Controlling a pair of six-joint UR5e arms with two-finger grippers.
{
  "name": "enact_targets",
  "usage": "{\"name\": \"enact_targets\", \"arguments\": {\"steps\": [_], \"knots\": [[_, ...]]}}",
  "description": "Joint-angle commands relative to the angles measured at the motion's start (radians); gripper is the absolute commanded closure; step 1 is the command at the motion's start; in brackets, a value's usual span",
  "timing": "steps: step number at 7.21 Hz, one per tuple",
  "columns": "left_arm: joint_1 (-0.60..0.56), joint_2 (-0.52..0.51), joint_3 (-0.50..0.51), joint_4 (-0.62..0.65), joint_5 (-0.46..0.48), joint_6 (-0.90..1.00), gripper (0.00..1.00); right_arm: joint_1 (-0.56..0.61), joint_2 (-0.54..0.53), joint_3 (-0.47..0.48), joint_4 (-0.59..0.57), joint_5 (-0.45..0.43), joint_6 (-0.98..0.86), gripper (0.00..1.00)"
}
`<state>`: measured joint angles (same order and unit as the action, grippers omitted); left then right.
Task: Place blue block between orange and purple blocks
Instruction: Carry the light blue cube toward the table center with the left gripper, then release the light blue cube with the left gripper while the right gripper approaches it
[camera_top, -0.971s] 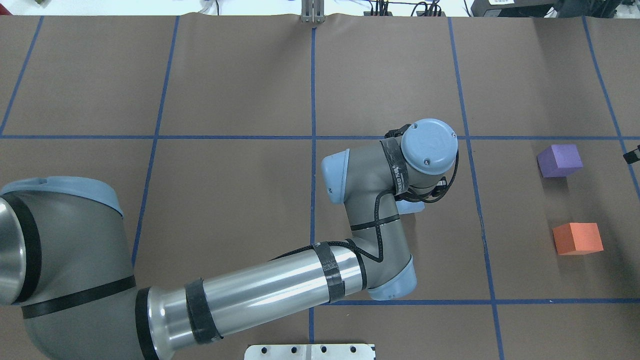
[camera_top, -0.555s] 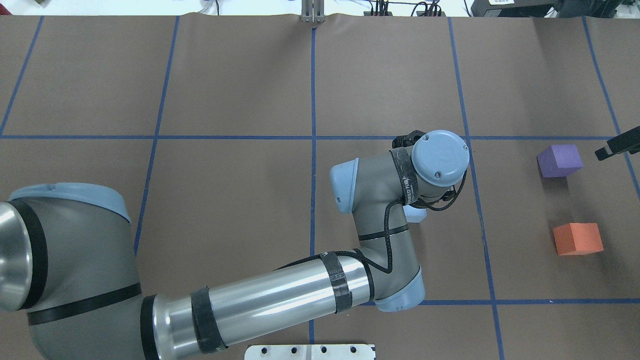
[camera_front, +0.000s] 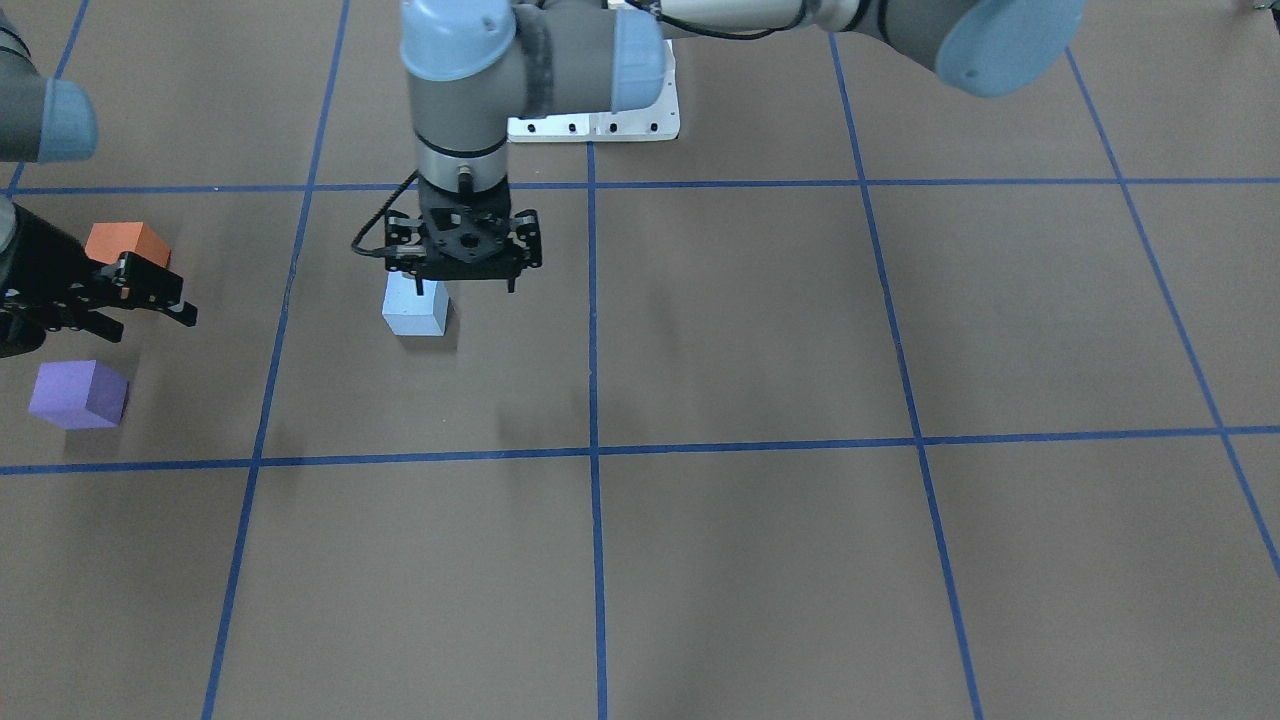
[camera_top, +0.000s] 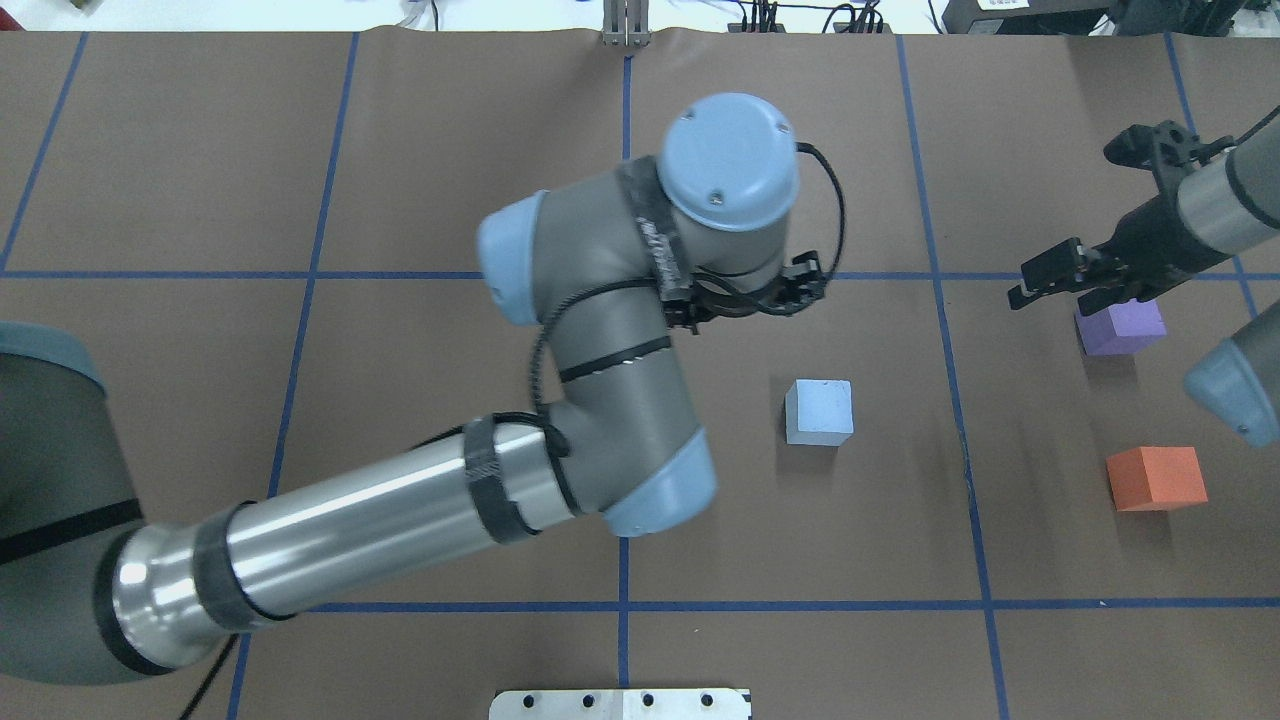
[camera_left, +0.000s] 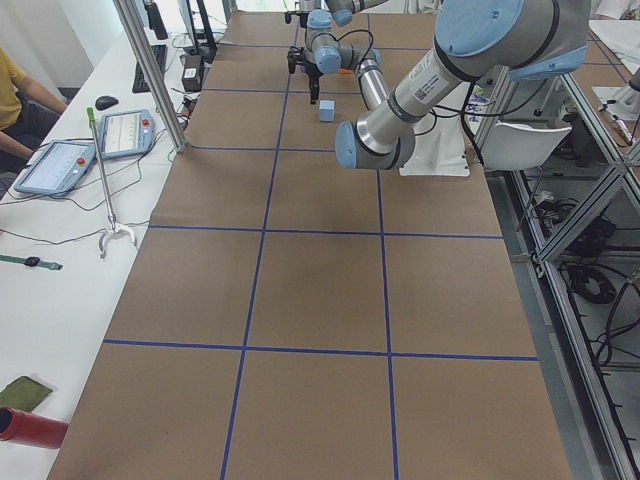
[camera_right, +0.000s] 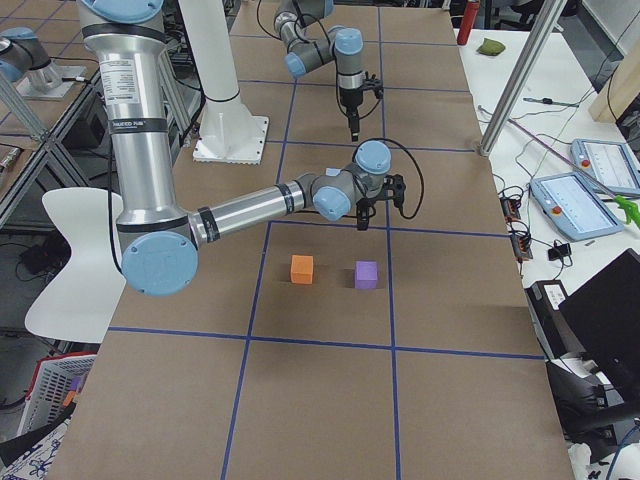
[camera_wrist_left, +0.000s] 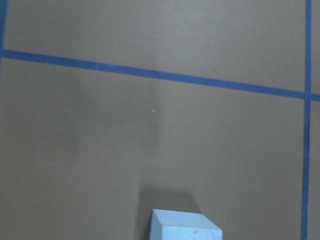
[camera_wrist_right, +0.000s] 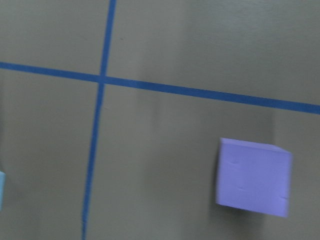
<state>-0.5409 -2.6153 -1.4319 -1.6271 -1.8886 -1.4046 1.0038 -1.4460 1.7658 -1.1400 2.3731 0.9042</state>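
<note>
**Item 1: blue block** (camera_top: 819, 411). It sits flat on the brown table (camera_top: 450, 180), alone in the grid square next to the one holding the other two blocks. A blue tape line (camera_top: 958, 420) runs between it and them, and it is well apart from both.

**Item 2: purple block** (camera_top: 1120, 326) and **orange block** (camera_top: 1156, 477). Both are on the table with an open gap between them. The purple one is farther from the robot.

**Item 3: left gripper** (camera_front: 466, 287).
- Overhead view: the wrist covers most of it.
- Front view: the jaws are spread wide with nothing between them. It hangs above the table, and one fingertip (camera_front: 420, 289) lines up over the blue block's far top edge. Whether the two touch cannot be told from there.
- Left wrist camera: only the block's top shows at the bottom edge. No finger is on it.

**Item 4: right gripper** (camera_top: 1060, 285).
- Overhead and front views: it is raised near the purple block and touches nothing.
- Right side view: the fingers are apart and empty.
- Right wrist camera: the picture is blurred. It shows the purple block, crossing tape lines and a pale sliver at the left edge. The orange block is not in it.
</note>
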Motion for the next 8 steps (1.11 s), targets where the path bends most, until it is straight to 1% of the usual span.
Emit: {"name": "enact_targets", "arguments": {"steps": [1, 2, 4, 6, 7, 8], "knots": [[-0.103, 0.241, -0.220, 0.007, -0.090, 0.065, 0.00, -0.197, 0.085, 0.032, 0.046, -0.214, 0.340, 0.01], [-0.134, 0.303, -0.247, 0.003, -0.111, 0.088, 0.00, -0.274, 0.111, 0.049, 0.040, -0.280, 0.358, 0.01], [-0.139, 0.311, -0.245, 0.003, -0.110, 0.096, 0.00, -0.377, 0.142, 0.043, 0.037, -0.337, 0.358, 0.01], [-0.145, 0.311, -0.239, 0.001, -0.109, 0.096, 0.00, -0.410, 0.144, 0.038, 0.023, -0.354, 0.358, 0.01], [-0.146, 0.311, -0.239, 0.001, -0.109, 0.096, 0.00, -0.425, 0.148, 0.040, -0.027, -0.377, 0.358, 0.01], [-0.145, 0.311, -0.239, 0.001, -0.109, 0.096, 0.00, -0.425, 0.150, 0.040, -0.041, -0.382, 0.352, 0.02]]}}
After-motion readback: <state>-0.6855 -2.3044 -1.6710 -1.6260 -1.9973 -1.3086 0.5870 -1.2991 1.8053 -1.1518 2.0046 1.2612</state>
